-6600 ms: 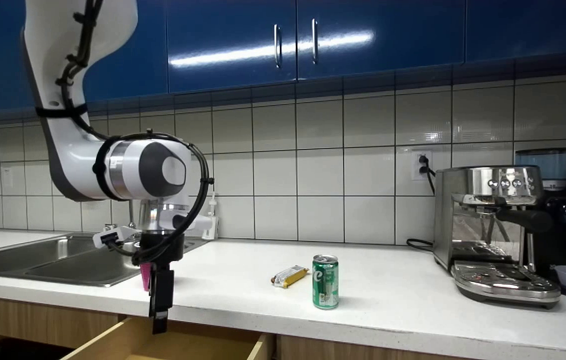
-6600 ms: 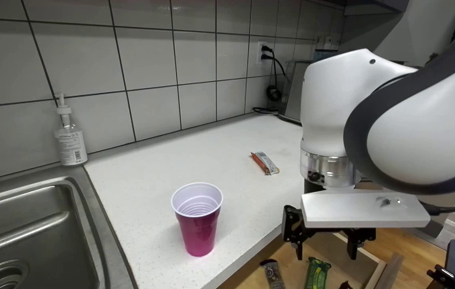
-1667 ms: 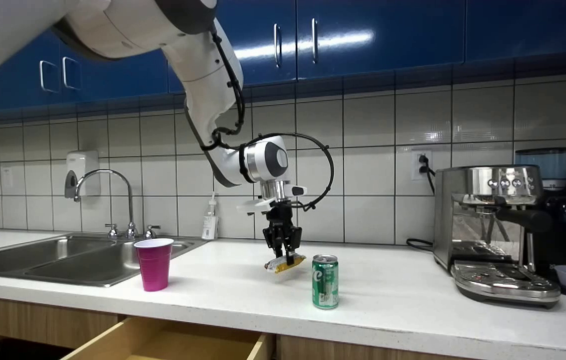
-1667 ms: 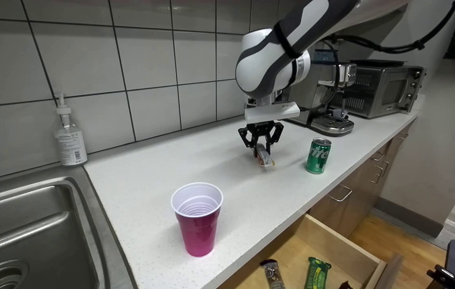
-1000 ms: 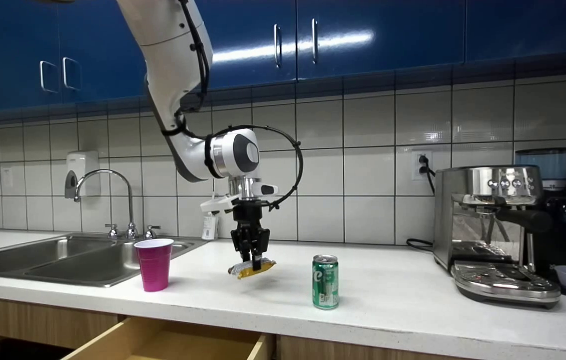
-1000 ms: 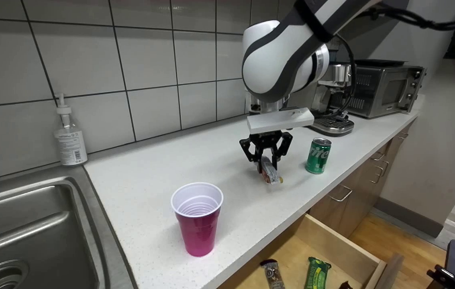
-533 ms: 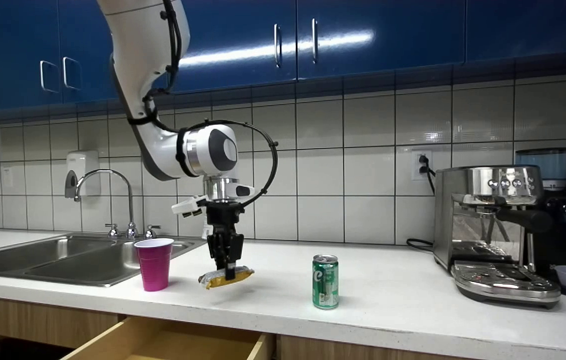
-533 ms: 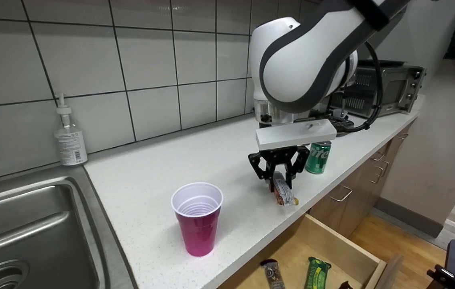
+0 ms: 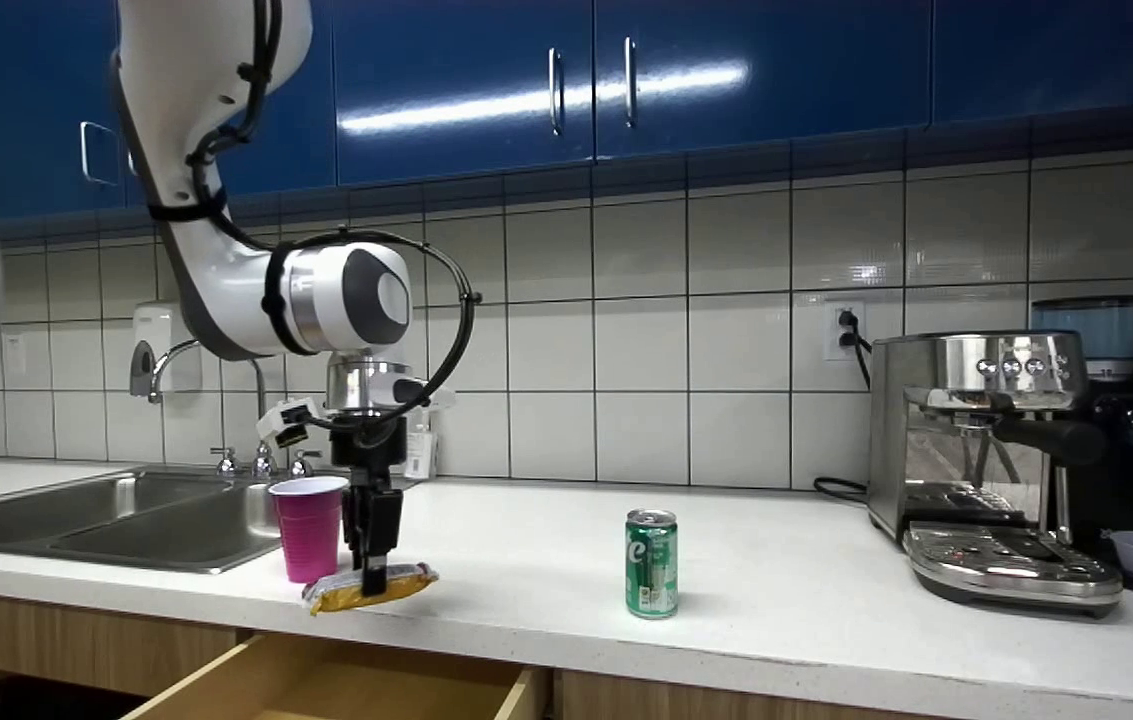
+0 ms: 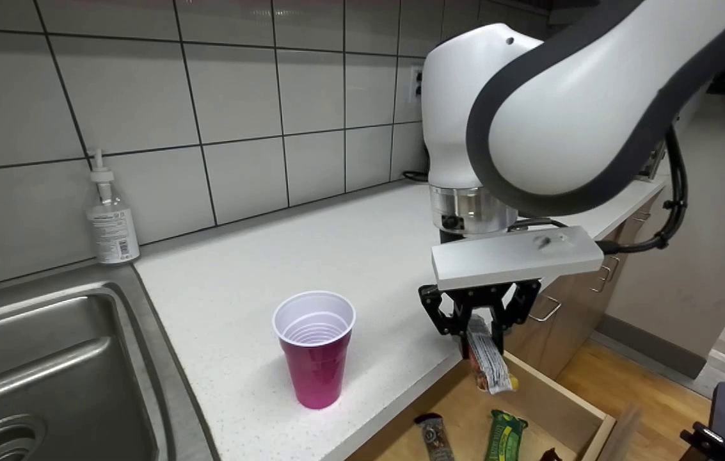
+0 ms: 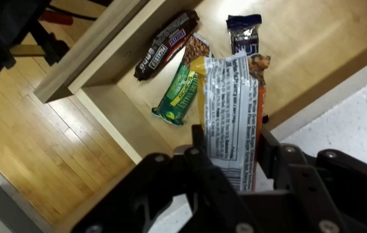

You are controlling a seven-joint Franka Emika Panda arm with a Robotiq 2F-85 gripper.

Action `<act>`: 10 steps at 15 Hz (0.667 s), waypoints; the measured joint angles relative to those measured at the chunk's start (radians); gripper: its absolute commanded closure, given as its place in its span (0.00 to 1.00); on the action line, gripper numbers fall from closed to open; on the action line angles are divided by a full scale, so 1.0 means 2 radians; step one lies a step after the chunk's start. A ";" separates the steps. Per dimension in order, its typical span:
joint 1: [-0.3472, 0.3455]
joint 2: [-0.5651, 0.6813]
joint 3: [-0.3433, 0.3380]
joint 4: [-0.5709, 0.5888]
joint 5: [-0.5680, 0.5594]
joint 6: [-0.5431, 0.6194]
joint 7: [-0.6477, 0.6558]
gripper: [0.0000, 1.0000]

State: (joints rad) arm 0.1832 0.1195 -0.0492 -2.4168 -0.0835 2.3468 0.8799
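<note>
Wrapped bar (image 11: 230,119) pinched in the claw (image 10: 481,346) above an open drawer (image 10: 554,406)

The bar is gripped across its width by the claw, with black fingertips (image 11: 198,138) pressed to its two long sides. It is held over the drawer, near the front edge of the bench (image 9: 826,620). From the wrist, its silvery back is displayed, covered in fine print and edged with yellow on one side and orange on the other; in an exterior view, the yellow side of the bar (image 9: 408,584) is presented instead.

Inside the drawer, three packets are revealed from the wrist: a Snickers packet (image 11: 167,45) alongside a wall, a green packet (image 11: 178,97) just beside it, and a purple-ended Kirkland packet (image 11: 245,35), whose lower part is covered by the bar. In an exterior view, the green packet (image 10: 504,435) is cut off by the lower edge of the frame. Only the upper part of the drawer (image 9: 526,692) is taken in in an exterior view, and the packets are hidden there.

In both exterior views, a pink cup (image 10: 317,371) is seen upright on the bench. In an exterior view, an upright green can (image 9: 651,565) and a coffee machine (image 9: 976,470) are shown well apart from the bar. In an exterior view, a pump bottle (image 10: 114,232) is shown whole, beside the sink (image 10: 68,384).
</note>
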 measured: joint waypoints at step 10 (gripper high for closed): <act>0.000 -0.018 0.043 -0.087 -0.001 0.035 0.080 0.84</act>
State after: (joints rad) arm 0.1834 0.0832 0.0365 -2.5908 -0.0862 2.4167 1.0394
